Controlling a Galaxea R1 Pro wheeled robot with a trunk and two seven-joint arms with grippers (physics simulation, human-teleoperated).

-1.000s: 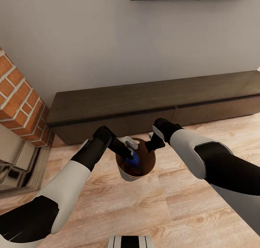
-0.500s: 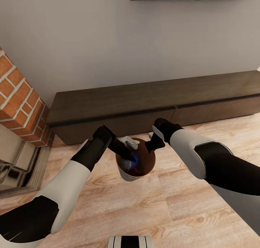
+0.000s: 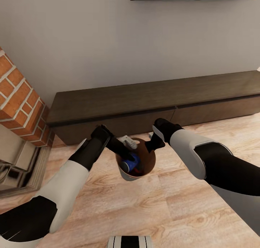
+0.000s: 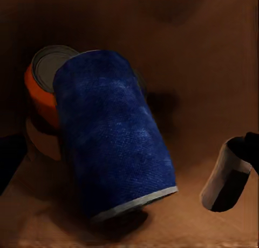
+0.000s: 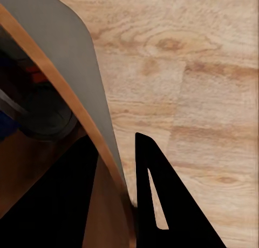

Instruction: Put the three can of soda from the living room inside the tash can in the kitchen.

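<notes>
Blue can [image 4: 113, 134] lies loose inside trash can [image 3: 124, 174], left gripper [image 3: 126, 154] spread above it; right gripper [image 5: 127, 178] pinches the rim, which could slip, tipping cans out.

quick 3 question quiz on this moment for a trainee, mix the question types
1. True or false: the blue cylindrical soda can is inside the tapered round coppery-brown trash bucket.
2. Which end effector pinches the bucket's rim? A) left B) right
3. Fill in: beside the blue can lies an ____ soda can with a silvery top.

Key: 1 true; 2 B, the right end effector has one finger on each side of the wall; 3 orange.
</notes>
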